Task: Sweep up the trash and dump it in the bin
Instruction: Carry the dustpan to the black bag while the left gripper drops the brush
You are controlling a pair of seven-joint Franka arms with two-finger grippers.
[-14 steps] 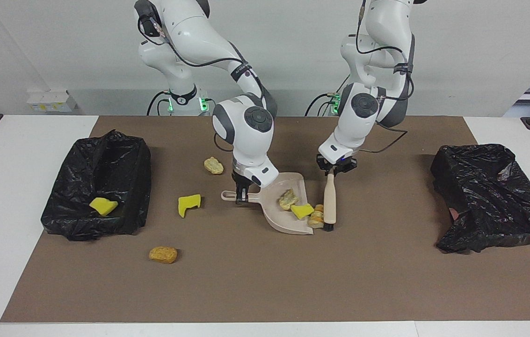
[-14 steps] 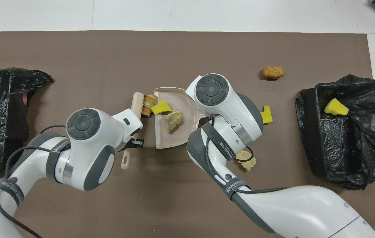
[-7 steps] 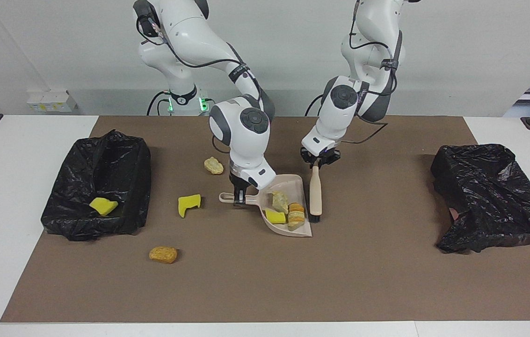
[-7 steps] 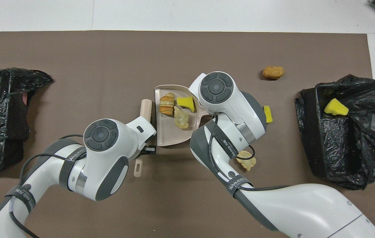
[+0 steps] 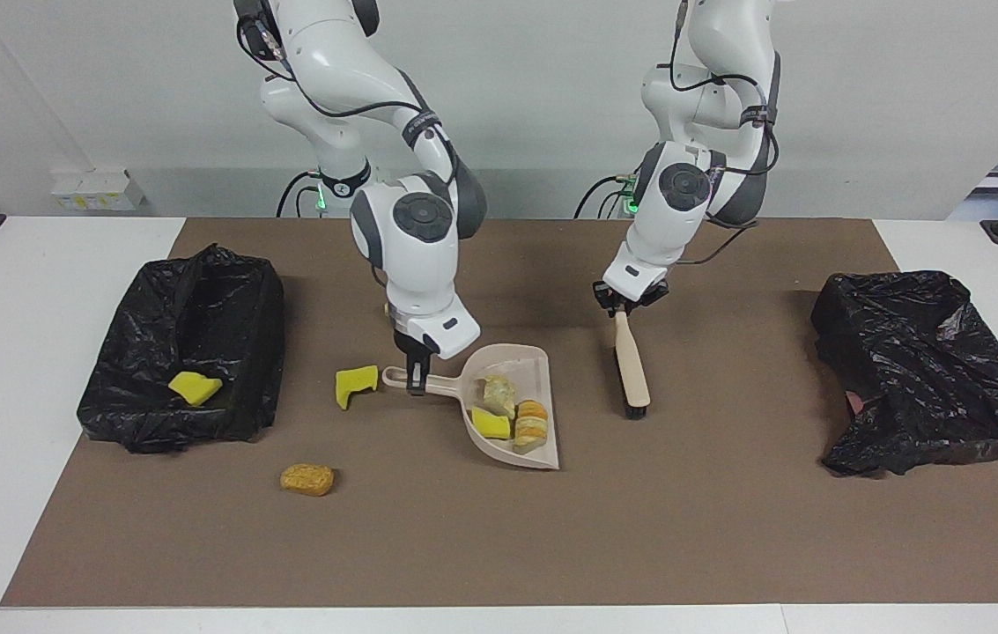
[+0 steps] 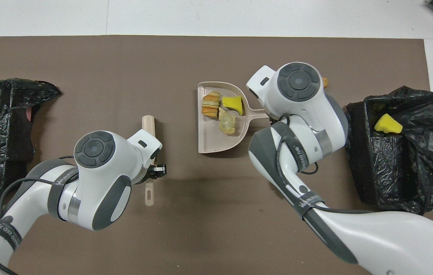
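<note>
My right gripper is shut on the handle of the beige dustpan, which stays low over the mat. Three pieces of trash lie in the pan: a tan lump, a yellow chunk and an orange-brown lump, also seen from overhead. My left gripper is shut on the brush, which hangs apart from the pan toward the left arm's end. The bin, lined with a black bag at the right arm's end, holds a yellow chunk.
A loose yellow sponge chunk lies on the mat between dustpan handle and bin. An orange-brown lump lies farther from the robots than the sponge. A second black bag sits at the left arm's end.
The brush pushed the orange-brown lump fully into the pan, then drew away toward the left arm's end. The right arm carried the loaded dustpan toward the bin.
</note>
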